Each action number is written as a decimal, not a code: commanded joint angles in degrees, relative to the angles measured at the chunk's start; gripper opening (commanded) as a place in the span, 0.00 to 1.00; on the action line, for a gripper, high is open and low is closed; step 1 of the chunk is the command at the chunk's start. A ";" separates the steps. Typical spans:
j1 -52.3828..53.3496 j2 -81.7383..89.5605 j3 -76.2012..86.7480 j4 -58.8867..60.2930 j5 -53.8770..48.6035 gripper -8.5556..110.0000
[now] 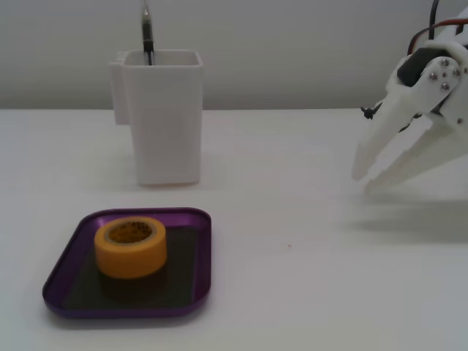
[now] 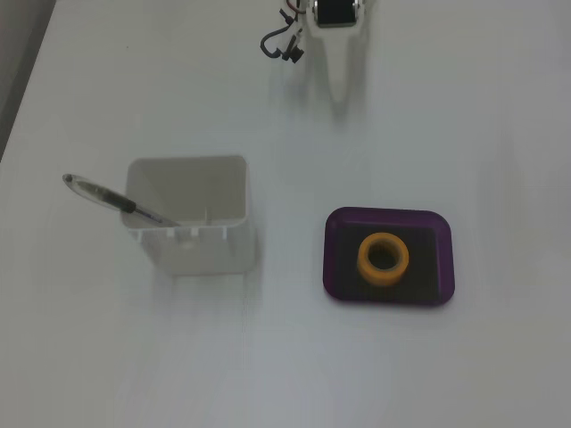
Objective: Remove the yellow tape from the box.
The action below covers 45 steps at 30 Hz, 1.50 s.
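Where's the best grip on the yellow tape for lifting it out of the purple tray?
Probably from straight above. The yellow tape lies flat in the box with its core hole facing up, so one of the jaws could drop into the hole and the other outside, pinching the ring wall. The low rim hinders a side approach. The gripper is shut and well clear of it.

I am seeing the yellow tape (image 1: 130, 248) showing yellow-orange, its inner core carrying dark printing on yellow. The box (image 1: 55, 280) under it is gleaming metallic purple along the rim, with a dark, nearly black bottom. My gripper (image 1: 363, 176) is showing plain white, with silver screws and a black part at its body. Well apart from it, the tall container (image 1: 165, 117) is showing white, holding a black and clear pen (image 2: 111, 200). The table (image 1: 322, 292) is showing white throughout.
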 commanded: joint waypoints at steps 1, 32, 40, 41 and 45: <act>-9.40 2.99 0.79 -0.88 0.79 0.09; 0.00 -12.30 -25.93 -2.20 -2.11 0.11; -7.03 -56.43 -53.26 -4.48 -5.10 0.18; -8.61 -61.52 -57.30 -4.48 -4.92 0.19; -13.45 -79.89 -72.60 -4.48 -4.66 0.19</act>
